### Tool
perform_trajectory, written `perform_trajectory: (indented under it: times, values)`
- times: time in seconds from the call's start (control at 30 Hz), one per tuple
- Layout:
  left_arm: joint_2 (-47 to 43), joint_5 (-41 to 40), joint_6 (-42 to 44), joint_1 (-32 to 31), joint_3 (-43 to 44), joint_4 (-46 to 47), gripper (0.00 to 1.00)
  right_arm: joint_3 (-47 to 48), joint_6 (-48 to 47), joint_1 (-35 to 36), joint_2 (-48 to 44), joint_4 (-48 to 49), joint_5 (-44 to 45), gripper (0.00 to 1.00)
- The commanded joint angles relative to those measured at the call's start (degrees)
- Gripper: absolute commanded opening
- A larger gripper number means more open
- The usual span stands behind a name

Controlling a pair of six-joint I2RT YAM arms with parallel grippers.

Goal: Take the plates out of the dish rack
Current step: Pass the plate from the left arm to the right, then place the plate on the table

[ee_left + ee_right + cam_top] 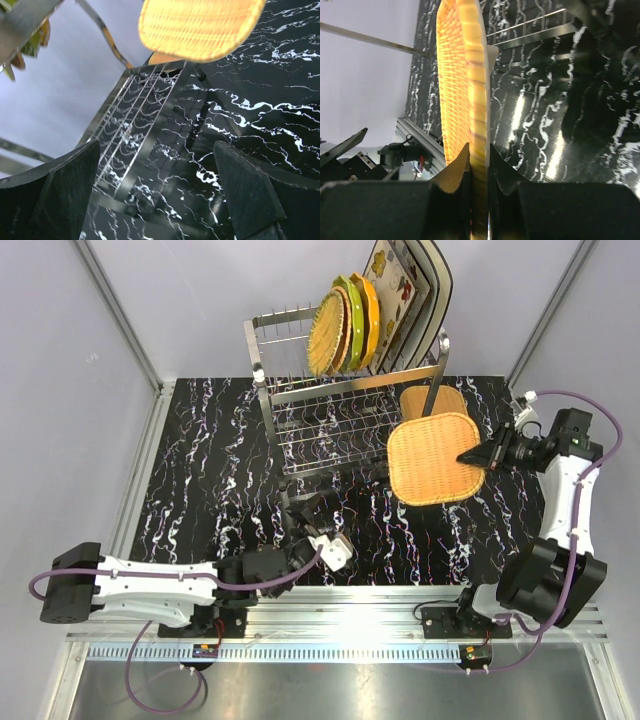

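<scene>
Black marble table [200, 490], far edge: dish rack [330, 430] w/ plates [350, 325] standing in top tier.
R gripper [479, 165] pinches tan woven plate [435, 458] by rim, clear of rack toward right edge, prob. for setting down by 2nd tan plate [432, 400]; L gripper [155, 200] wide open, empty, facing rack front.

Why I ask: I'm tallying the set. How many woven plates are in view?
3 woven plates. One is held by its edge in the right gripper; one lies on the table behind it, beside the rack; one stands in the rack's top tier. More may be hidden.
</scene>
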Motion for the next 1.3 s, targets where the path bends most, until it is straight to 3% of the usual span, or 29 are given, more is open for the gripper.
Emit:
perform_trajectory:
  times: [0.0, 0.27, 0.47, 1.0, 1.27]
  values:
    - [-1.7, -5.2, -9.7, 0.2, -0.7, 1.8, 0.99, 4.4, -4.6, -2.1, 1.3, -2.5, -0.5, 0.00]
    - [-6.1, -8.4, -24.5, 3.7, 1.3, -9.3, 0.99, 10.6, -7.0, -5.0, 5.4, -1.2, 3.2, 0.00]
    - [-9.2, -9.0, -30.4, 6.0, 1.6, -13.7, 0.99, 16.6, -7.1, -5.9, 10.7, -0.4, 6.3, 0.00]
    - [-12.1, -10.6, -34.8, 6.6, 0.4, -16.8, 0.99, 28.1, -4.6, -6.0, 22.3, 6.7, 10.9, 0.00]
    - [-11.7, -8.7, -37.5, 8.8, 1.9, -17.6, 0.99, 37.7, 4.3, -5.5, 34.1, 14.7, 9.3, 0.00]
